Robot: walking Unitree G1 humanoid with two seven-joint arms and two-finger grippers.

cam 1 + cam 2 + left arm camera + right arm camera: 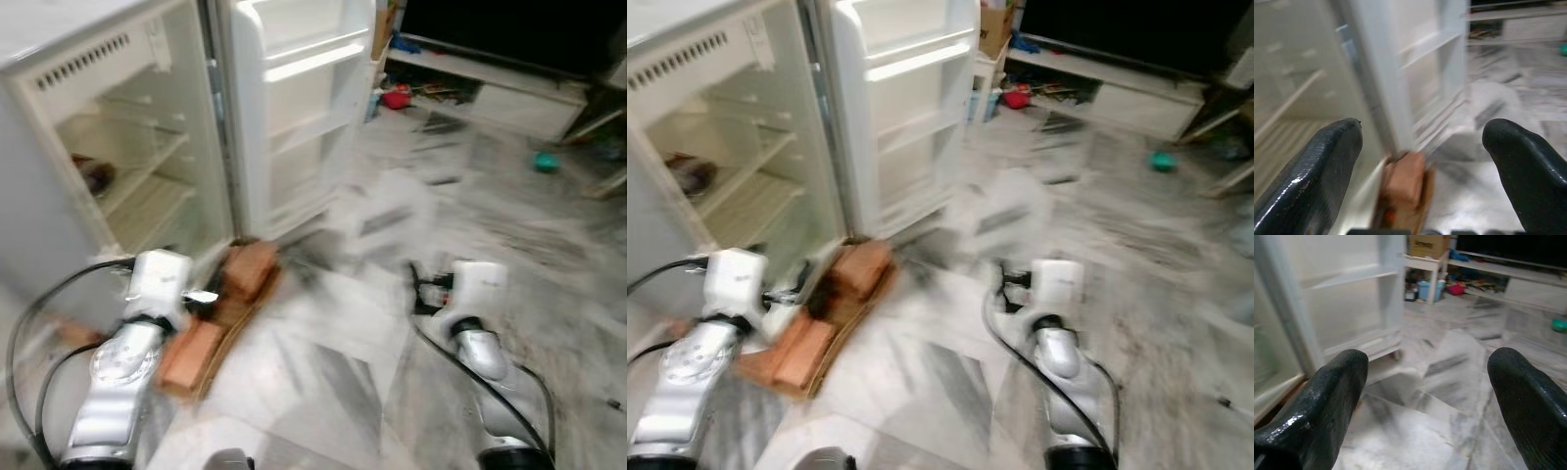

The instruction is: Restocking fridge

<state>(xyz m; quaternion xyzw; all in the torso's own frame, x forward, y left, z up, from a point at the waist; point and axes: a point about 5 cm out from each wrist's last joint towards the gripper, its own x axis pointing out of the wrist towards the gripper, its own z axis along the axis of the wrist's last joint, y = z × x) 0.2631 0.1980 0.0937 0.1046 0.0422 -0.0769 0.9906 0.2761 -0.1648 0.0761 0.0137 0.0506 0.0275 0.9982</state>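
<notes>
**Fridge open, both grippers empty over marble floor**

The fridge [118, 147] stood at the left of the scene with its door [294, 108] swung fully out, the white door shelves facing the room. Wire shelves were visible inside the cabinet; a dark item [95, 174] lay toward the left end of one shelf, too blurred to identify. The head views were smeared throughout.

On the floor at the foot of the fridge, just beside its lower front corner, lay a flattened cardboard sheet [230, 328] carrying brown brick-like blocks [250, 269], possibly packages.

The left gripper [1420, 147] was held low before the fridge's open front, above the cardboard, its fingers [1312, 171] spread wide with nothing between them. The right gripper [1427, 382] hung over bare marble floor [392, 323], well apart from the fridge, fingers likewise wide and empty.

At the far side of the room a low white TV bench [509, 93] ran under a dark screen [509, 29]. A red object [396, 98] sat near the bench's left end, and a small green object [545, 162] lay on the floor before its right end.
</notes>
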